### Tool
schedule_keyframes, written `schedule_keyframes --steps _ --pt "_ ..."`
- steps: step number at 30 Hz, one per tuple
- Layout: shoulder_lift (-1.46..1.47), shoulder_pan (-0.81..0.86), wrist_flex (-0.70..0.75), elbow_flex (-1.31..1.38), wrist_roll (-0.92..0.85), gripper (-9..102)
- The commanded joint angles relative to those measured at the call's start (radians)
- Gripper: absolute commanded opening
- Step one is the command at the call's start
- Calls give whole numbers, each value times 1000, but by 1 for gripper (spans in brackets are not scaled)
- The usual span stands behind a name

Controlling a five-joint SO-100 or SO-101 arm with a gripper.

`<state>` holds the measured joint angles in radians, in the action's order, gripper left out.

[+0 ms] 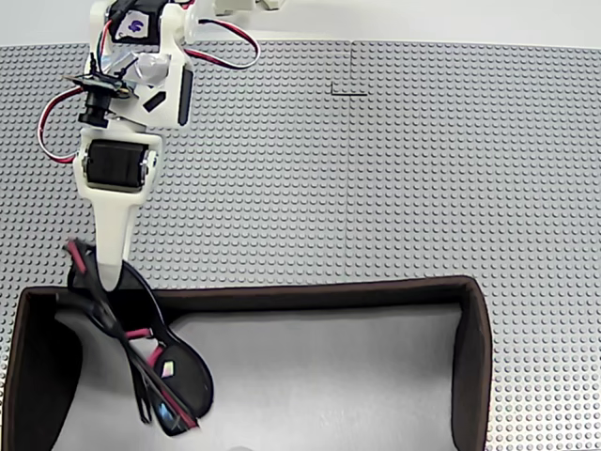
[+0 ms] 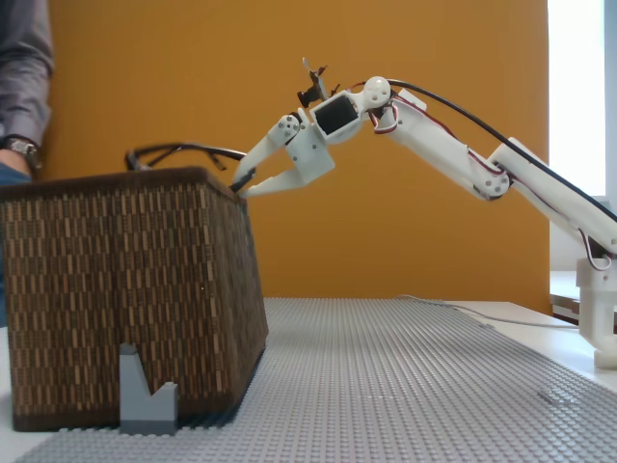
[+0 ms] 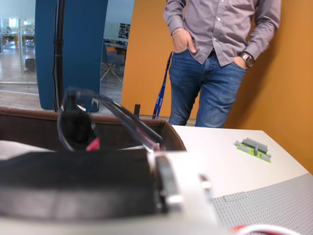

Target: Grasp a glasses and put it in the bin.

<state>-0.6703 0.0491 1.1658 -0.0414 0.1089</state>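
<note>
Over grey studded baseplate (image 1: 376, 169): large rectangular brown-walled, white-lined bin (image 1: 472, 357). White two-finger gripper (image 1: 105, 274) at near wall, letting go of glossy dark wraparound glasses (image 1: 164, 376) dangling over lining. Advised: release gently.

An orange wall (image 2: 289, 77) backs the grey studded baseplate (image 1: 376, 169), with a blue panel (image 3: 73, 49) beyond
</note>
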Motion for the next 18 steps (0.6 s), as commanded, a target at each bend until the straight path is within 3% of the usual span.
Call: schedule_keyframes --steps 1,10,18 --pt "58 14 78 91 17 6" --pt "-17 9 163 161 -12 20" --pt "-201 -9 160 161 -55 21"
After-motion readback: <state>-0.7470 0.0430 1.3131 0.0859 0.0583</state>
